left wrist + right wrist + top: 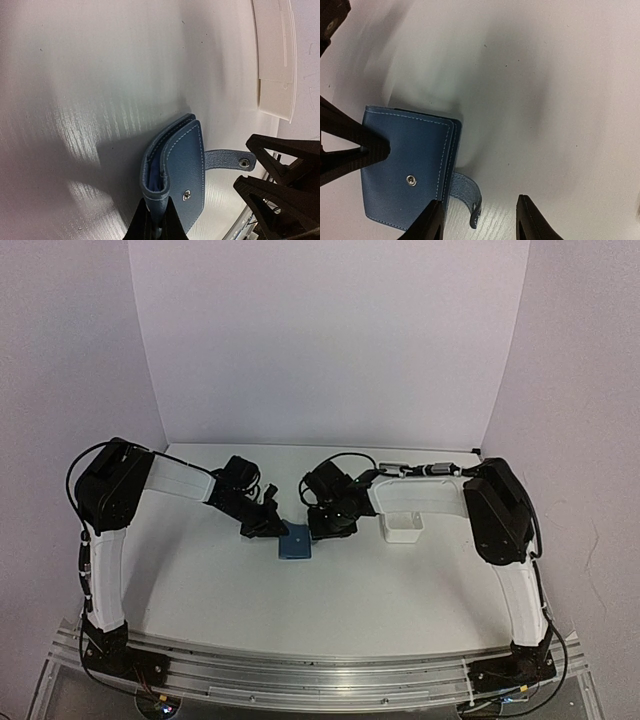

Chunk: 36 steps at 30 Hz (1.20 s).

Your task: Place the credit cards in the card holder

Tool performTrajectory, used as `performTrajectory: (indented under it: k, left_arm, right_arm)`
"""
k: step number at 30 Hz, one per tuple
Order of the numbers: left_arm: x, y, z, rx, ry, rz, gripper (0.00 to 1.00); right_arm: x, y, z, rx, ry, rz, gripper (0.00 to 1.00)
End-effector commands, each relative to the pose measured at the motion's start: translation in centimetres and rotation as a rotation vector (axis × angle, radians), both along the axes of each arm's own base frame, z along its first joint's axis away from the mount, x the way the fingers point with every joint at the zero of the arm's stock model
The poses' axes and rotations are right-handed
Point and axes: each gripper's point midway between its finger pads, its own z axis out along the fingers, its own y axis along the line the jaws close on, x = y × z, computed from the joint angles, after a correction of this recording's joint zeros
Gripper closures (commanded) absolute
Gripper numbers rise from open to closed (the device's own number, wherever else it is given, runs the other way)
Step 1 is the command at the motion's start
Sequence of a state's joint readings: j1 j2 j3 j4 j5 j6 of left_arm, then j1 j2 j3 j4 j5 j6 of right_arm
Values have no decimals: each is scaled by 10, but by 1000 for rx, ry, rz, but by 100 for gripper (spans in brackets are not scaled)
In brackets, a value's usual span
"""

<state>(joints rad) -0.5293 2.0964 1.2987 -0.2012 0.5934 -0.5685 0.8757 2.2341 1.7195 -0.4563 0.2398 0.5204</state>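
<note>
The dark-blue card holder (296,541) lies folded on the white table between the two arms. My left gripper (272,528) is shut on its left edge; in the left wrist view the fingers (156,212) pinch the folded spine of the card holder (185,165). The snap tab (230,160) sticks out unfastened on the far side. My right gripper (330,525) stands open just right of the holder. In the right wrist view the right gripper (479,201) straddles the curled tab (470,192), with nothing held, beside the card holder (405,170). No credit cards are in view.
A white rectangular tray (404,527) stands to the right of the right gripper, and its edge shows as the tray (275,60) in the left wrist view. White walls close in the table at the back and sides.
</note>
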Motion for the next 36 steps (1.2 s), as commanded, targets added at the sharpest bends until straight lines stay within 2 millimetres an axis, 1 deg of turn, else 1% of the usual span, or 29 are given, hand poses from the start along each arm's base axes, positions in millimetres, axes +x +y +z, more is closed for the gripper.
performTrajectory:
  k: [1,5,9,15,17,19,21,22,23,24,27,29,30,32,36]
  left_arm:
    - [6,6,5,29,-28,9,100]
    - [5,6,4,30,-30,3,100]
    - [4,6,1,34,-24,3,100]
    - [5,6,0,35,-23,2,100]
    - [5,6,-1,36,-24,-1,100]
    - [6,6,-2,38,-23,-4,100]
    - [6,5,-3,40,-24,-8,100]
    - [6,5,-2,39,-28,-11,99]
    - [7,5,-1,39,-34,-14,96]
    - [8,5,1,39,-43,-19,90]
    - [16,5,14,33,-90,-36,58]
    - [25,9,25,27,-124,-42,46]
    - [29,13,30,24,-140,-44,41]
    - [36,19,43,18,-175,-53,35]
    - [42,30,64,9,-234,-69,24]
  right_arm:
    - [0,14,7,61,-3,15,60]
    - [2,14,-3,57,11,-3,71]
    - [1,15,-12,57,32,-2,78]
    - [-1,9,-25,49,61,-22,79]
    - [-1,9,-28,46,64,-18,81]
    - [2,12,-29,48,59,-14,88]
    - [5,15,-26,57,54,-11,98]
    - [7,16,-24,63,49,-8,100]
    - [8,18,-21,70,46,-4,100]
    - [9,21,-17,79,42,1,100]
    - [10,28,6,123,23,14,100]
    - [11,32,24,154,4,20,100]
    - [11,33,34,173,-4,22,100]
    - [11,38,53,212,-17,32,100]
    - [8,51,80,268,-40,55,100]
